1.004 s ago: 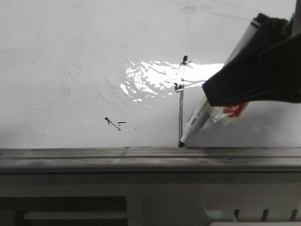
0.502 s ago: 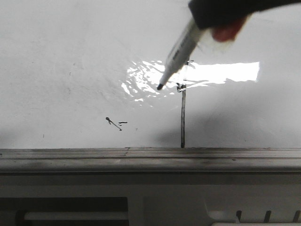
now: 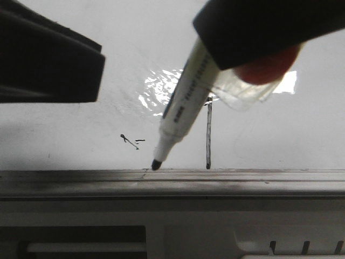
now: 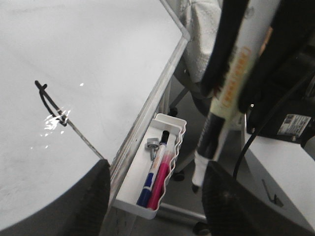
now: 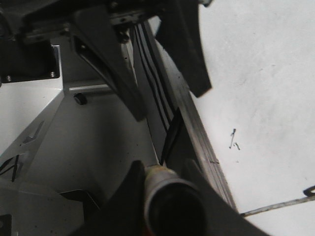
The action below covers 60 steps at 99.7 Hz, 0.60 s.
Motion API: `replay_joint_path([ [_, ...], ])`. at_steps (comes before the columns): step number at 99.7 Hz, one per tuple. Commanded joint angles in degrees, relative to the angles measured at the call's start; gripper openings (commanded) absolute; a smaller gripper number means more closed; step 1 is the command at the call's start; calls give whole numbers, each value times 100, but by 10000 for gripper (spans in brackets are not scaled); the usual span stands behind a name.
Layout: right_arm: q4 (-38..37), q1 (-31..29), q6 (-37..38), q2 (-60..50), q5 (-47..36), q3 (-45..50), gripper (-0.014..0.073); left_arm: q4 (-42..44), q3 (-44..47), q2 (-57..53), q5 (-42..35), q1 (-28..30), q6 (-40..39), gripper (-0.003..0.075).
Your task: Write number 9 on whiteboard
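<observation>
The whiteboard (image 3: 64, 135) fills the front view. The number 9 (image 3: 208, 135) is a thin black vertical stroke on it, its top hidden behind the marker. It also shows in the left wrist view (image 4: 64, 118) with a small hook at its top, and partly in the right wrist view (image 5: 280, 203). My right gripper (image 3: 259, 32) is shut on a white marker (image 3: 180, 108). The marker's black tip (image 3: 156, 164) points down-left at the grey ledge (image 3: 81, 181). In the left wrist view the marker (image 4: 221, 103) hangs off the board, past its edge. My left gripper (image 4: 155, 196) is open and empty.
A tiny black scribble (image 3: 129, 141) lies left of the stroke. A white tray (image 4: 132, 178) on the board's edge holds a blue marker (image 4: 156, 167), a pink marker (image 4: 162, 184) and a metal screw. My left gripper (image 3: 48, 59) is a dark block at the front view's upper left.
The marker left the stroke's lower end, rose to its top, then came off the board down-left and looms larger. My left gripper has come into the front view at the upper left.
</observation>
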Motion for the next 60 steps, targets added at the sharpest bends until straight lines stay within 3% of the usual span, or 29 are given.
replay_joint_path([
  [1, 54, 49, -98, 97, -425, -204, -48, -663, -217, 250, 589, 10, 309, 391],
  [12, 54, 49, -98, 260, -613, -204, -48, -612, -293, 581, 976, -36, 309, 391],
  [51, 73, 103, -98, 314, -768, -204, -48, -398, -438, 1130, 762, -543, 309, 386],
  [60, 78, 215, -98, 314, -781, -204, -48, -408, -448, 1184, 749, -552, 309, 355],
])
